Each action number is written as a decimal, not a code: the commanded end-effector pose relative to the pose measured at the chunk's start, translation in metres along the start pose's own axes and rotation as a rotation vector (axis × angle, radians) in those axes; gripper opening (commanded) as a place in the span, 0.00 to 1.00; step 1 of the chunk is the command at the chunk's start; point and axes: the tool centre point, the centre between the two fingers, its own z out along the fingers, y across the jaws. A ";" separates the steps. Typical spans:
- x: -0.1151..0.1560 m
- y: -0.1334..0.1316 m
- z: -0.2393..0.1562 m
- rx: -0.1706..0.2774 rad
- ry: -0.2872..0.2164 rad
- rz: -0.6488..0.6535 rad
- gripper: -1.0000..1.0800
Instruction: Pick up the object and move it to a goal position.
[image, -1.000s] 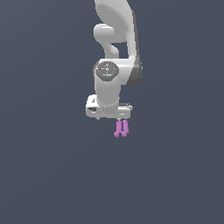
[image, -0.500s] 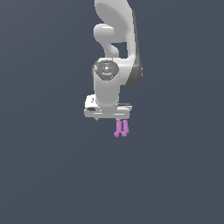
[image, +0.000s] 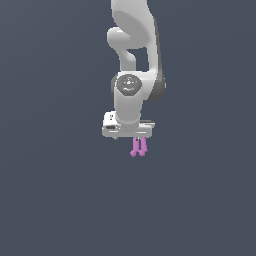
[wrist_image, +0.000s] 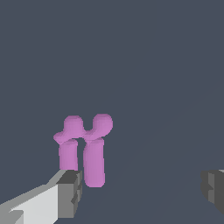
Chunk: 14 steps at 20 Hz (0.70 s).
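Observation:
The object (image: 139, 146) is a tiny pink-magenta item with two stubby prongs side by side. In the exterior view it sits just under the white gripper (image: 129, 139), toward the exterior view's right of the hand. In the wrist view the object (wrist_image: 85, 148) stands right beside one grey fingertip (wrist_image: 70, 192). The other fingertip (wrist_image: 213, 190) is far off across a wide gap. The gripper (wrist_image: 142, 190) is open, and the object is off-centre between the jaws. I cannot tell whether the object touches the near finger.
The white arm (image: 135, 45) rises straight up from the hand to the top of the exterior view. All around is a plain dark grey-blue surface with no other objects or edges in view.
The hand has sunk slightly toward the object and turned a little. The object has stayed in place.

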 end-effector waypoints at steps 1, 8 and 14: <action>-0.002 -0.010 0.010 0.003 0.009 -0.010 0.96; -0.011 -0.041 0.042 0.014 0.042 -0.040 0.96; -0.017 -0.056 0.057 0.020 0.058 -0.054 0.96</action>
